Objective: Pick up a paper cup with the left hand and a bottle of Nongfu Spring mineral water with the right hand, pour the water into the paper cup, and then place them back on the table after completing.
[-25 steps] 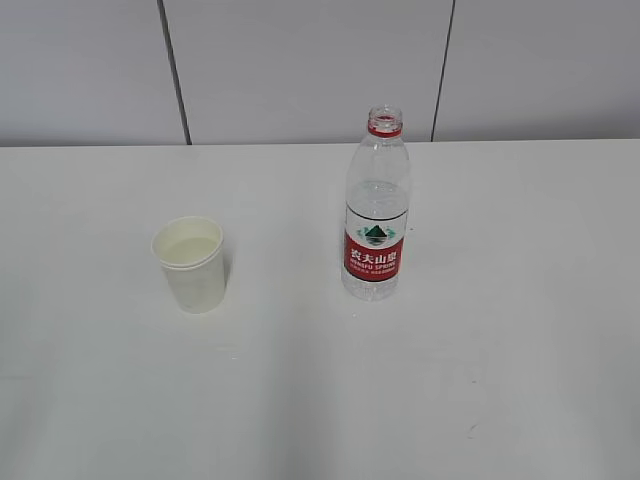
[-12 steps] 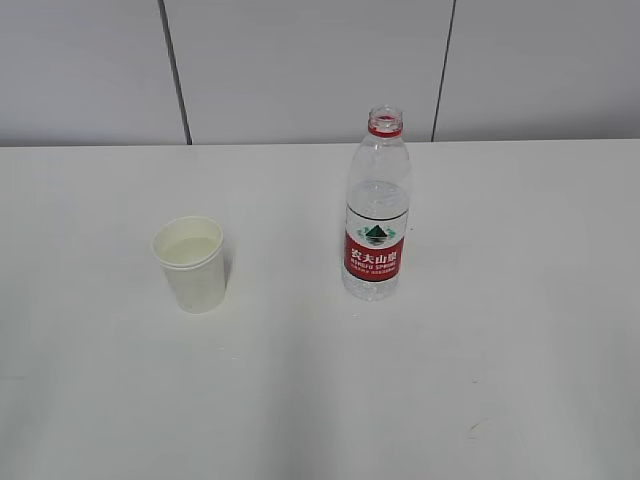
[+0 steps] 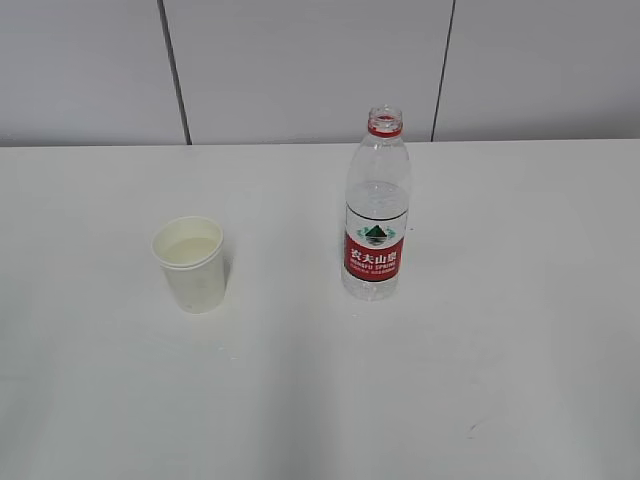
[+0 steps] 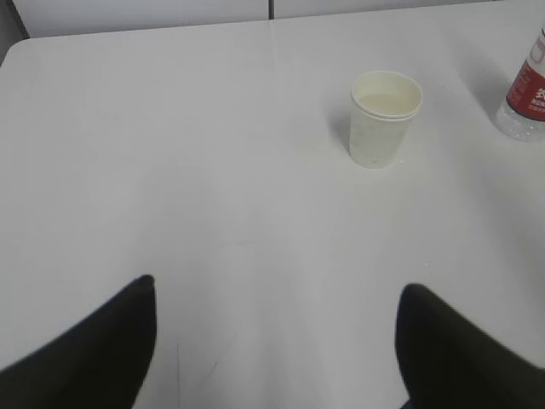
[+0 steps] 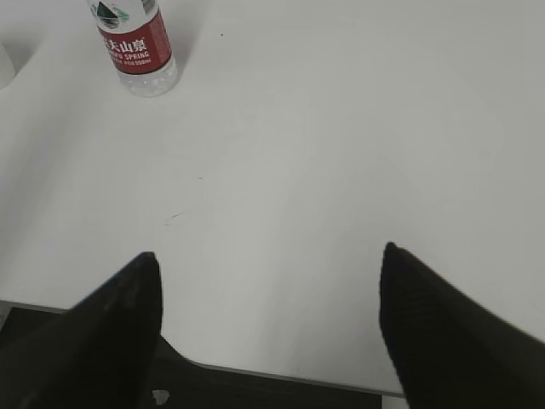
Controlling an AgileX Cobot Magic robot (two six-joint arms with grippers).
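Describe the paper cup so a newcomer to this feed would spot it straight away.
On the white table, look left of the clear bottle with the red label, the only other item there. The paper cup stands upright and apart from it, nearer the front edge. It is short, plain cream-white, open-topped, with no liquid visible inside, where the bottle is tall, transparent and uncapped.

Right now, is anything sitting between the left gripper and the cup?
Nothing visible. In the left wrist view, only bare table lies between the open left gripper and the cup. The bottle stands off to the cup's right, clear of that path.
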